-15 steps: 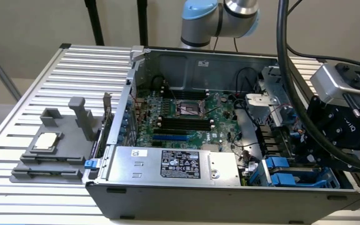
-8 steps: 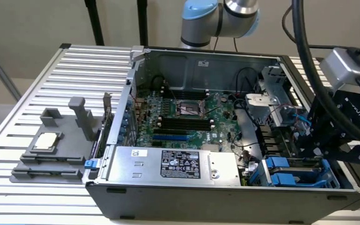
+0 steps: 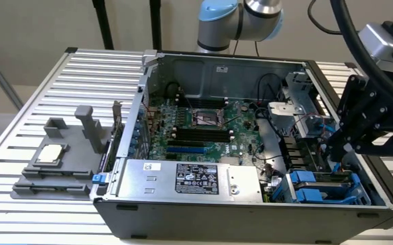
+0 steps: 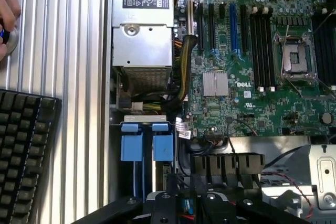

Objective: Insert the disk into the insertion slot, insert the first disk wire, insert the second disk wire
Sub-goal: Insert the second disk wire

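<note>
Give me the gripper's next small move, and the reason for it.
Probably a short descent: the gripper hangs above the insertion slot, close to its blue tabs, and appears not yet to touch anything there.

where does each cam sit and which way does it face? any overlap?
Exterior view: off the arm, raised, looking down into the open computer case; shows the arm behind the case and the gripper at the exterior view's right.
Wrist view: on the wrist, looking down past the gripper onto the blue drive bay; a keyboard and a person's hand lie outside the case.
Shared: power supply, motherboard, blue drive bay.
</note>
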